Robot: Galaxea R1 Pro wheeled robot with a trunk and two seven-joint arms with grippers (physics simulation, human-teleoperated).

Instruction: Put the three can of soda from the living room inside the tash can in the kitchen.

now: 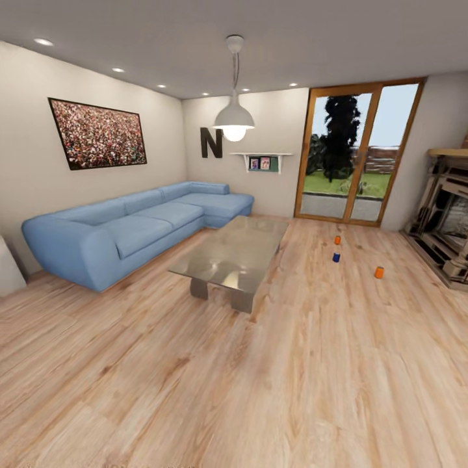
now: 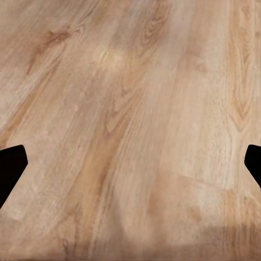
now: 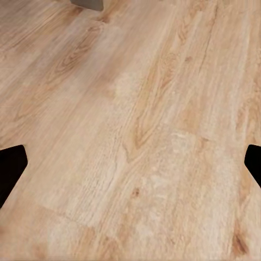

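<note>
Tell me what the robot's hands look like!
You can see just the fingertips. The left gripper has two flat black fingers with slanted, pointy ends, one at each side of the picture. The right gripper looks the same, black and angular. No cables or markings show, just wooden floor between them.

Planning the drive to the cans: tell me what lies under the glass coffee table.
Below the near edge of the coffee table show its two grey legs and bare wood floor. No can lies beneath; the glossy top hides the floor under its far end.

3 cans [image 1: 337, 257] stand on the floor [image 1: 260, 390] (right of the table [image 1: 234, 257]), sofa [image 1: 130, 231] left.
</note>
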